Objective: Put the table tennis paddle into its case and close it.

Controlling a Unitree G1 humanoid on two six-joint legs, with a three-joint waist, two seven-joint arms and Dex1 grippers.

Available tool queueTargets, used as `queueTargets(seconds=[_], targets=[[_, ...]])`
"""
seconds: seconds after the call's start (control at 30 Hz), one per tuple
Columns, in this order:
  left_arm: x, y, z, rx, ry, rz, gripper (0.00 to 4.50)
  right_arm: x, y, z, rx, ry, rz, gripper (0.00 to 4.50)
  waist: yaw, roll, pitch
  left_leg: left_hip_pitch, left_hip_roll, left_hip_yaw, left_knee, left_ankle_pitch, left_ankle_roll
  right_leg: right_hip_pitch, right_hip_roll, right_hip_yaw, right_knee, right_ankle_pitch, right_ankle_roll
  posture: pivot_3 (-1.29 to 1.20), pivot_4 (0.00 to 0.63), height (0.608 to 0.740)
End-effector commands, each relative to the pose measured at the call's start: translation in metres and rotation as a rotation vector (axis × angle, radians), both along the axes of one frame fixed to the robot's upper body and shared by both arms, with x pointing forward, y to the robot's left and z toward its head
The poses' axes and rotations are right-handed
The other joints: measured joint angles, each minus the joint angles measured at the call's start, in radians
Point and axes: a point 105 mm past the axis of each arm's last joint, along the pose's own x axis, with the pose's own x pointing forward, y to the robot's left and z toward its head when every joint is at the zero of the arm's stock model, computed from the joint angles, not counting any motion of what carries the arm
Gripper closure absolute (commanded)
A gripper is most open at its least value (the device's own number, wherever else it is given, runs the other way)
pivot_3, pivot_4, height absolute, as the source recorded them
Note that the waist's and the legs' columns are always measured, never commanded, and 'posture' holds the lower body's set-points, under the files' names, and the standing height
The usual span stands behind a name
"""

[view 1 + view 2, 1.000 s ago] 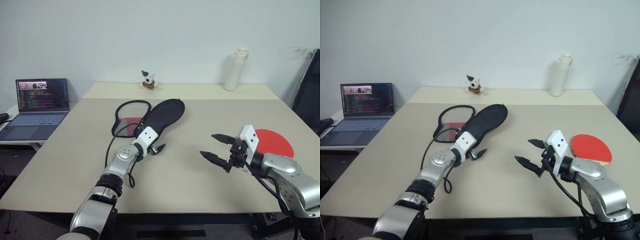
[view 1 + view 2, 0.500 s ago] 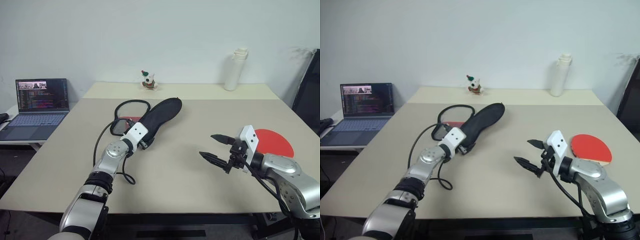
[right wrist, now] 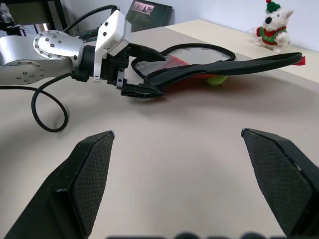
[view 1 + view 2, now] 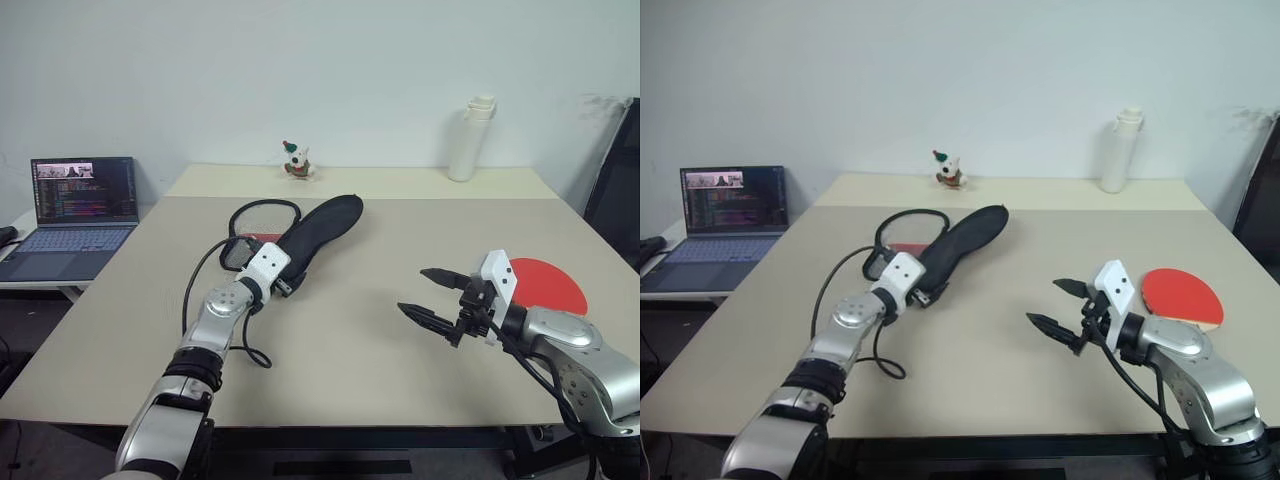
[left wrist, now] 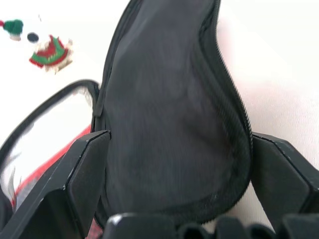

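Case (image 4: 318, 228) fabric, black with a red panel showing beneath, is spread near the middle of the beige table (image 4: 350, 350), with the upper flap lifted off the lower half and a looped black zip edge lying toward the laptop side. The left gripper (image 4: 285, 285) is placed at the near end of the case; in the left wrist view its fingers (image 5: 82, 172) are seen spread wide to either side of the raised black flap, and no clamping on the fabric can be made out. A yellow-green ball is seen under the flap in the right wrist view. The table tennis paddle (image 4: 1181, 296) is lying flat, red face up, near the right edge of the table, well apart from the case. The right gripper (image 4: 433, 297) is held above the table just beside the paddle, its two black fingers spread wide and empty. A small toy dog (image 4: 294, 159) and a white bottle (image 4: 470, 138) are standing at the far side of the table, and an open laptop (image 4: 78, 215) is set on a separate surface to the left.
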Motion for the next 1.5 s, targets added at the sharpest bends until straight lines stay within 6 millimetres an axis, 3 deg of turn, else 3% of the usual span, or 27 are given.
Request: queueTargets(seconds=[0.03,0.13,0.3,0.4,0.63,0.8,0.9,1.0,1.13,1.3,1.5], targets=[[0.002,0.001,0.016,-0.067,-0.035,0.018,0.38,-0.001,-0.001,0.013,0.008,-0.059,0.003,0.00,0.000,0.000,0.000,0.000,0.000,0.000,0.000,0.000,0.000,0.000,0.000,0.000,0.000,0.000,0.000,0.00,0.150,0.740],[0.002,-0.002,0.011,-0.093,0.006,0.012,1.28,-0.001,-0.001,0.013,0.010,-0.057,0.005,0.00,0.000,0.000,0.000,0.000,0.000,0.000,0.000,0.000,0.000,0.000,0.000,0.000,0.000,0.000,0.000,0.00,0.150,0.740],[0.002,-0.009,0.010,-0.104,0.016,-0.005,1.28,-0.002,0.001,0.012,0.011,-0.054,0.008,0.00,0.000,0.000,0.000,0.000,0.000,0.000,0.000,0.000,0.000,0.000,0.000,0.000,0.000,0.000,0.000,0.00,0.150,0.740],[0.002,-0.013,0.010,-0.116,0.027,-0.027,1.85,-0.002,0.001,0.011,0.010,-0.053,0.008,0.00,0.000,0.000,0.000,0.000,0.000,0.000,0.000,0.000,0.000,0.000,0.000,0.000,0.000,0.000,0.000,0.00,0.150,0.740],[0.000,-0.015,0.008,-0.116,0.038,-0.047,4.40,-0.002,0.000,0.010,0.006,-0.053,0.003,0.00,0.000,0.000,0.000,0.000,0.000,0.000,0.000,0.000,0.000,0.000,0.000,0.000,0.000,0.000,0.000,0.00,0.150,0.740],[-0.005,-0.024,0.010,-0.079,0.029,-0.103,4.47,-0.002,0.000,0.010,0.006,-0.052,0.000,0.00,0.000,0.000,0.000,0.000,0.000,0.000,0.000,0.000,0.000,0.000,0.000,0.000,0.000,0.000,0.000,0.00,0.150,0.740],[-0.013,-0.051,0.017,-0.029,-0.002,-0.210,4.47,-0.003,-0.001,0.010,0.005,-0.051,-0.002,0.00,0.000,0.000,0.000,0.000,0.000,0.000,0.000,0.000,0.000,0.000,0.000,0.000,0.000,0.000,0.000,0.00,0.150,0.740],[-0.029,-0.093,0.021,-0.058,0.003,-0.342,4.47,-0.003,-0.002,0.010,0.004,-0.051,-0.003,0.00,0.006,0.000,0.000,-0.001,-0.001,0.000,0.000,0.000,0.000,0.000,-0.001,0.000,0.000,0.001,-0.001,0.00,0.150,0.740],[-0.045,-0.137,0.017,-0.095,0.037,-0.449,4.47,-0.004,-0.005,0.010,-0.005,-0.048,-0.002,0.00,0.008,0.000,0.000,-0.001,-0.002,0.001,0.001,0.000,0.000,0.001,-0.001,0.001,-0.001,0.002,-0.001,0.00,0.150,0.740],[-0.049,-0.159,0.012,-0.114,0.069,-0.472,4.47,-0.006,-0.010,0.010,-0.028,-0.044,-0.004,0.00,0.001,0.000,0.000,0.000,-0.002,0.001,0.001,0.000,0.000,0.001,0.000,0.001,-0.001,0.001,0.002,0.00,0.150,0.740],[-0.051,-0.160,-0.004,-0.114,0.138,-0.451,4.47,-0.006,-0.016,0.011,-0.042,-0.045,-0.017,0.00,0.001,0.000,0.000,0.000,-0.002,0.000,0.001,0.000,0.000,0.001,0.002,0.001,0.000,0.001,0.001,0.00,0.150,0.740]])
